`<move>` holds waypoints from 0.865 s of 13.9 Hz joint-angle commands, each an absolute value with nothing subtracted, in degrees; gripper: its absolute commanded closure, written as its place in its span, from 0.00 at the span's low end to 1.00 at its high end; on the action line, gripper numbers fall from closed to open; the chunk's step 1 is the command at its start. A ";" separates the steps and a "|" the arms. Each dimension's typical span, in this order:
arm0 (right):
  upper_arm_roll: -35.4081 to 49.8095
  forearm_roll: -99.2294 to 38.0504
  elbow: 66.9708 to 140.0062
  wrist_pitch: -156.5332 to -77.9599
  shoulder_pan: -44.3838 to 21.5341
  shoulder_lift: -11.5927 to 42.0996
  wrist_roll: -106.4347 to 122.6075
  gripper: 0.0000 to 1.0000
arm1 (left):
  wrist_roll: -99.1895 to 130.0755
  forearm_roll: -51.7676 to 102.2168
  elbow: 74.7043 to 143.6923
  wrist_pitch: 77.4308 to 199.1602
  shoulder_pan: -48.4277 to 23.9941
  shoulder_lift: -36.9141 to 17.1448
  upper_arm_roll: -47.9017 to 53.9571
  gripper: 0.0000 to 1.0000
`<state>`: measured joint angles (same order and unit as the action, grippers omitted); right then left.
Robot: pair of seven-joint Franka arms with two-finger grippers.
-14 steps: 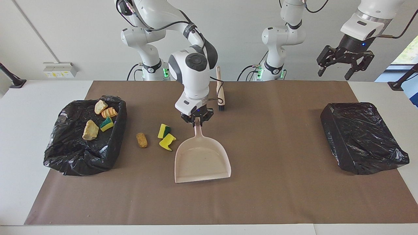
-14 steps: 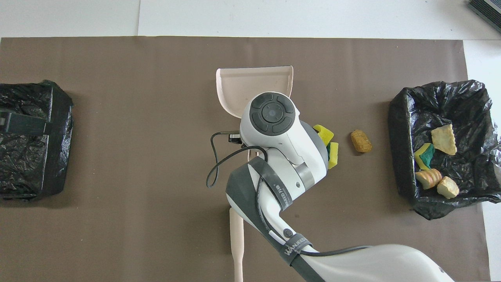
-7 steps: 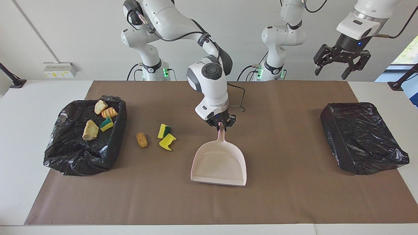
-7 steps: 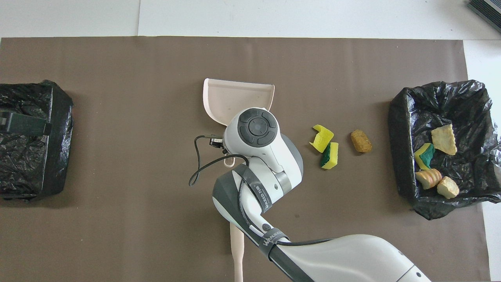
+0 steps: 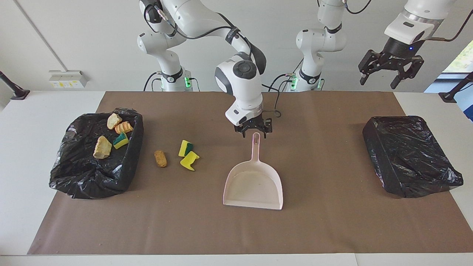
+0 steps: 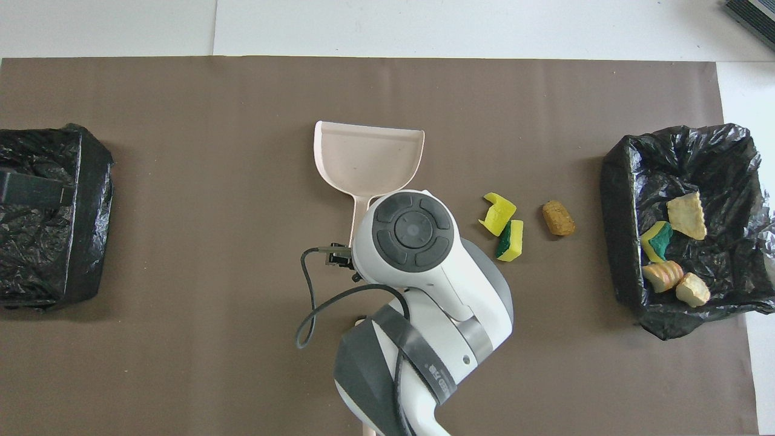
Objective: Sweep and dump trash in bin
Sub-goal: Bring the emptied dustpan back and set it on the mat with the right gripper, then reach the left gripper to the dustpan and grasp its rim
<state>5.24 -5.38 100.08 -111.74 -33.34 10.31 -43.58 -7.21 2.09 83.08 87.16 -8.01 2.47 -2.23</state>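
Hovering well above the tip of the pale pink plastic dustpan's (image 5: pixel 253 181) handle, my right gripper (image 5: pixel 254 130) has its fingers spread and grips nothing; the pan lies flat on the brown paper table cover (image 5: pixel 317 229) with its wide mouth pointing away from me, free of my hold. I judge it was set here so that its open lip sits within a short sweep of the loose trash.

Three scraps lie on the cover, off toward my own arm's end of the table from the pan: two yellow-and-green sponge bits (image 5: pixel 188 155) touching each other, and a brown oblong lump (image 5: pixel 160 158) a little past them. Four more, pale tan chunks and a sponge piece (image 5: pixel 112 133), already sit in the open black-bagged bin (image 5: pixel 79 177) at that same end.

My left gripper (image 5: pixel 391 68) waits raised and spread near a second black-wrapped bin (image 5: pixel 410 157) at its end. The brush's handle barely shows under my arm in the overhead view.
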 commanded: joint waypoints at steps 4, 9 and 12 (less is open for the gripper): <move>5.36 -14.72 122.39 -111.61 -39.46 -5.77 -44.74 0.00 | -7.12 1.23 82.79 95.08 -13.88 -2.28 -2.11 0.00; 5.36 -21.34 132.80 -118.03 -47.98 -10.11 -46.14 0.00 | -6.68 0.70 84.45 104.83 -22.05 -11.50 -2.11 0.00; 5.36 -22.93 135.52 -120.04 -51.31 -9.94 -47.63 0.00 | -0.90 0.70 86.83 110.02 -26.27 -14.75 -2.02 0.00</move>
